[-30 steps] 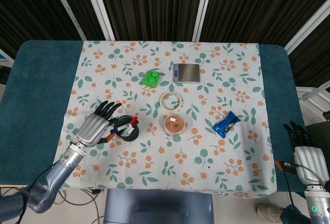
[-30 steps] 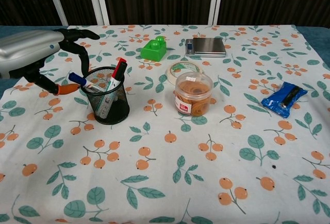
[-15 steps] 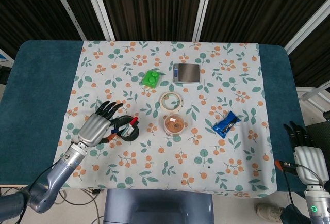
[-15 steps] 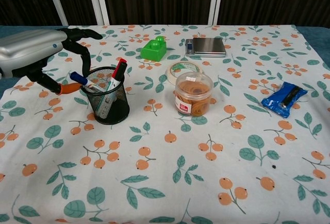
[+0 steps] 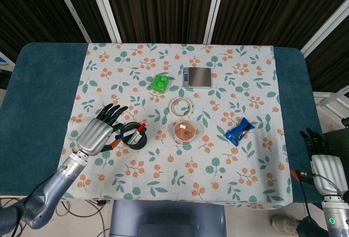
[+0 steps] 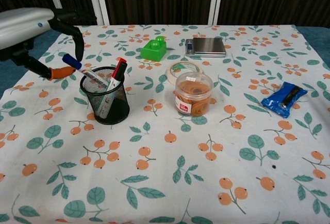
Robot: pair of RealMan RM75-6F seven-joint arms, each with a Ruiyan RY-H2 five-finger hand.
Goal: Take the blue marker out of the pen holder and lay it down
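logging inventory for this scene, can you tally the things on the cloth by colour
Blue: 2, the blue marker pinched by the left hand and the blue packet
Red: 1, the red marker
Green: 1, the green block
Black: 1, the pen holder
Silver: 1, the scale
Cream: 1, the tape roll
Clear/orange: 1, the jar
Total: 8

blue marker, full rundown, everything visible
The blue marker has a white barrel with a blue cap at its upper end. It leans up and left, lower part inside the black mesh pen holder, cap well above the rim. The left robot hand pinches it near the cap. A red marker stands beside it in the holder.
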